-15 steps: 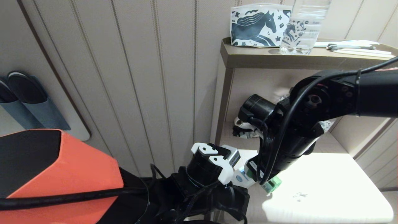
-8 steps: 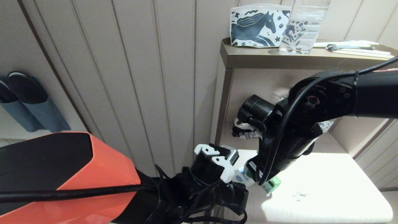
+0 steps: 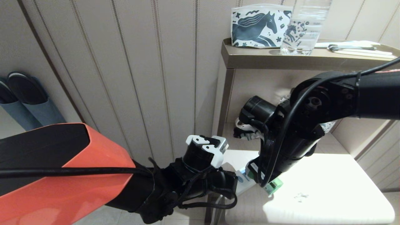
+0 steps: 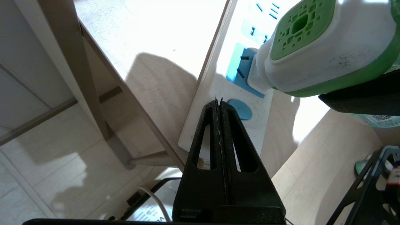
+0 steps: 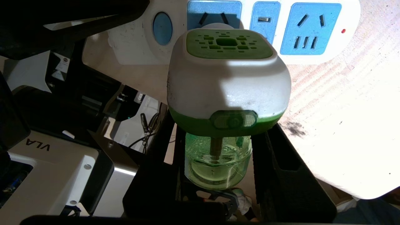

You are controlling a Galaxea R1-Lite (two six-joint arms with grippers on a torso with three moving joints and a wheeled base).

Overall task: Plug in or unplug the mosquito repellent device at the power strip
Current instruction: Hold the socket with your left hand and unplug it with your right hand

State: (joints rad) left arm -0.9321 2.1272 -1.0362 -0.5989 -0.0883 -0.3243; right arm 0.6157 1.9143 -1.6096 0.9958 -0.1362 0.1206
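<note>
On the low desk (image 3: 328, 187) under the shelf (image 3: 300, 57) lies the power strip (image 5: 312, 59), with the right arm reaching down over it. Its right claw (image 5: 218, 156) is clamped on the green bottle of the repellent (image 5: 228, 84), whose head sits against the end socket panel beside the blue button (image 5: 162, 28); whether the pins are fully home I cannot tell. The left claw (image 4: 220, 106), fingers pressed together, hovers just above the strip's button end. To do this step well, I judge the left claw should pin the strip flat while the right moves the repellent straight along the socket's axis, without twisting. Compared with a second ago, the left arm has pulled back and away from the strip; the right has not moved.
</note>
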